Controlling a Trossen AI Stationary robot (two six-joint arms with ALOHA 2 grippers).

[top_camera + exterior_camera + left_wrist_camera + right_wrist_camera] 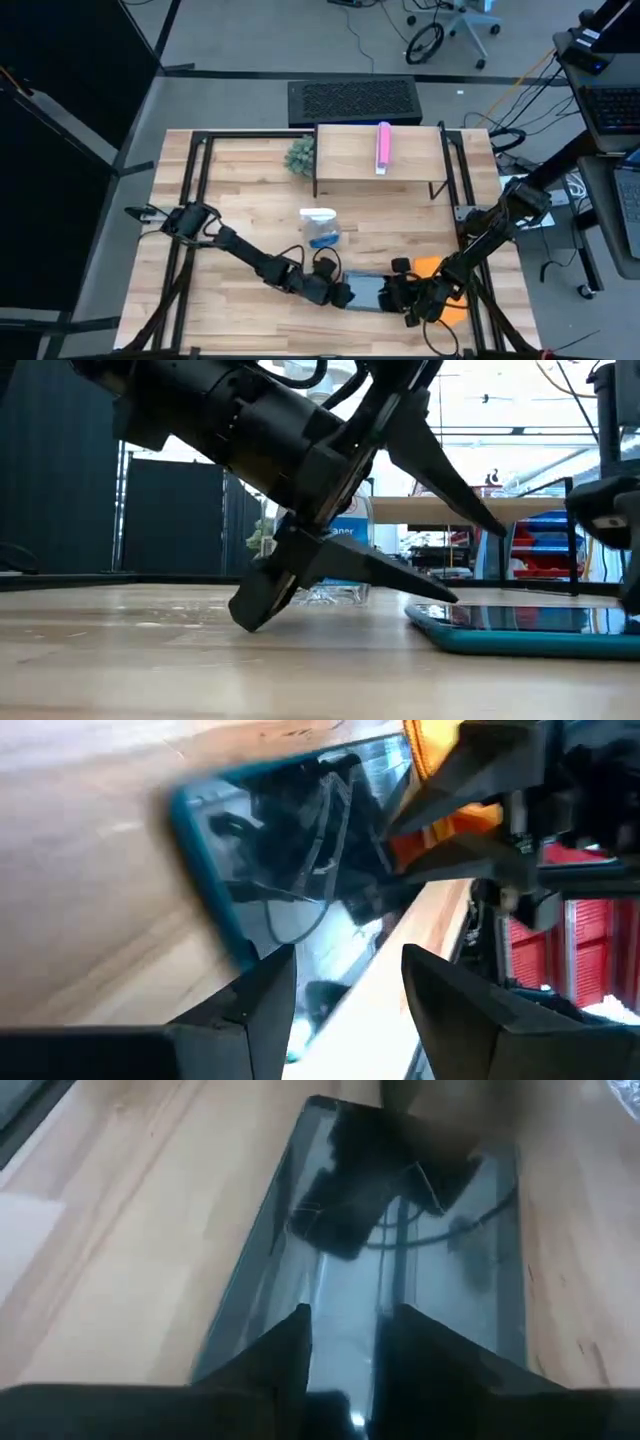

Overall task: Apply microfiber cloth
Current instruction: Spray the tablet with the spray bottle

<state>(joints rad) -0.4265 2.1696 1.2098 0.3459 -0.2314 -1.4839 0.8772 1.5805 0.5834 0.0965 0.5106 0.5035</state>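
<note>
High view: the microfiber cloth [440,285] lies on the desk [250,200] at the tablet's [366,291] 3 o'clock end, partly hidden under the right arm. The right end effector [397,294] (fingers slightly apart, empty) is nearer than the left end effector [347,295], also apart. The cloth's long axis cannot be told.

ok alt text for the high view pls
Seen from above, both grippers, left and right, meet over a dark tablet near the wooden table's front edge. An orange microfiber cloth lies under the right arm.
</note>
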